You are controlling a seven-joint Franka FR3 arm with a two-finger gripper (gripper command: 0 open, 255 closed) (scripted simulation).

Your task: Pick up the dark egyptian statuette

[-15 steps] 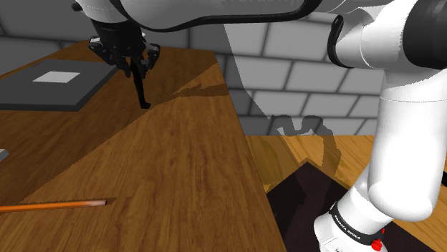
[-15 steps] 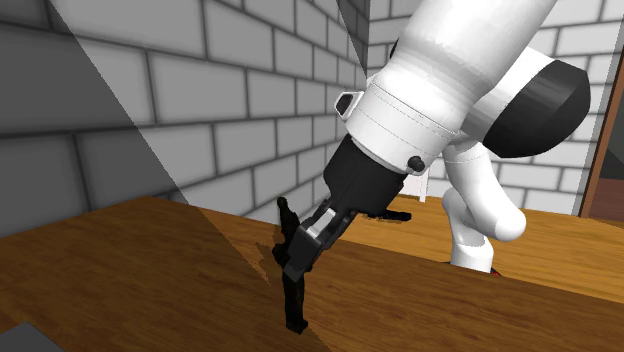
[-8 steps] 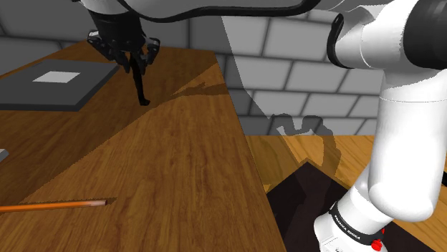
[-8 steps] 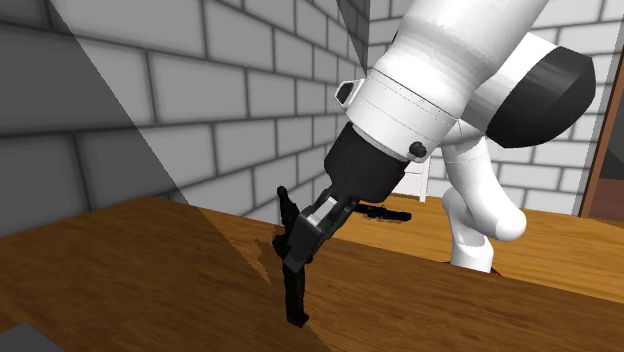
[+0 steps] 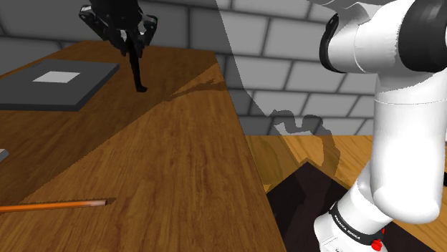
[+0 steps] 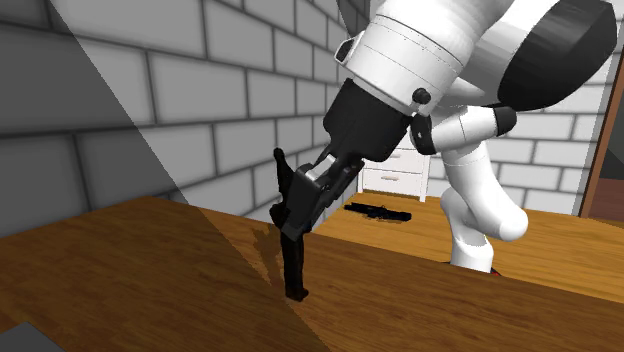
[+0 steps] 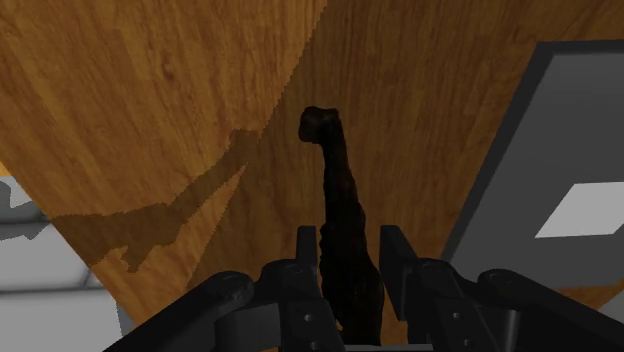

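The dark egyptian statuette (image 5: pixel 137 74) is a thin black figure, held upright by its upper part. My gripper (image 5: pixel 132 49) is shut on it at the far end of the wooden table (image 5: pixel 179 165). In the second exterior view the statuette (image 6: pixel 294 268) hangs from the gripper (image 6: pixel 296 212), with its base a little above the tabletop. Seen from the wrist, the two black fingers clasp the statuette (image 7: pixel 340 195) between them at the gripper (image 7: pixel 350 252), and its long end points down at the wood.
A dark grey mat (image 5: pixel 50 84) with a white square lies beside the statuette, toward the shoulder view's left. An orange pencil (image 5: pixel 54 205) lies near the front. The table's edge (image 5: pixel 247 154) drops to the floor. A brick wall (image 6: pixel 150 110) stands behind.
The gripper has risen with the statuette clasped in it, and the statuette's base has come up off the table. The arm's upper links have lifted too.
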